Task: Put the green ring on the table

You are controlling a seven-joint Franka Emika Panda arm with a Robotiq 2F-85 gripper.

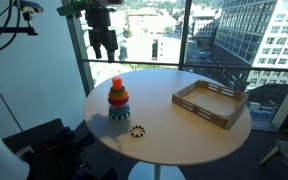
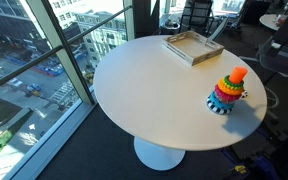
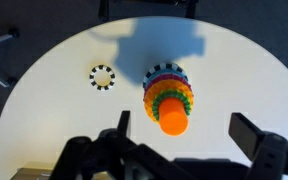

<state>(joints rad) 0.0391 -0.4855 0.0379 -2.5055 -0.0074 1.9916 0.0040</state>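
A large round table (image 1: 174, 135) with a white top was seen in both exterior views (image 2: 144, 90), and most of the wrist view (image 3: 44, 105) was filled by it too. A window (image 1: 154, 35) with city buildings behind the glass was seen at 12 o'clock from the table in an exterior view.

A wooden tray (image 1: 206, 113) with low walls was placed flat on the table, at 3 o'clock from the toy in an exterior view, well apart from it. In an exterior view (image 2: 194, 58) the tray was seen at the far edge of the table.

The gripper (image 1: 104, 45) was held high above the table, at 12 o'clock over the toy, and nothing was touched by it. In the wrist view the gripper (image 3: 181, 122) was seen with its jaws spread wide apart, and the toy was seen far below, between the two fingers (image 3: 122, 125).

A stacking toy (image 1: 118, 98) was standing upright on the table, and it was also seen in an exterior view (image 2: 227, 93). An orange cylinder (image 3: 172, 120) was placed on its top.

The green ring (image 3: 190, 96) was kept on the toy, in the pile, under the orange cylinder and above the yellow ring. Only its edge was shown, from 9 through 12 to 3 o'clock around the orange cylinder in the wrist view.

A small chequered ring (image 3: 103, 76), black and white, was laid flat on the table, at 9 o'clock from the toy in the wrist view, near it but apart. In an exterior view (image 1: 137, 130) it was seen at 5 o'clock from the toy.
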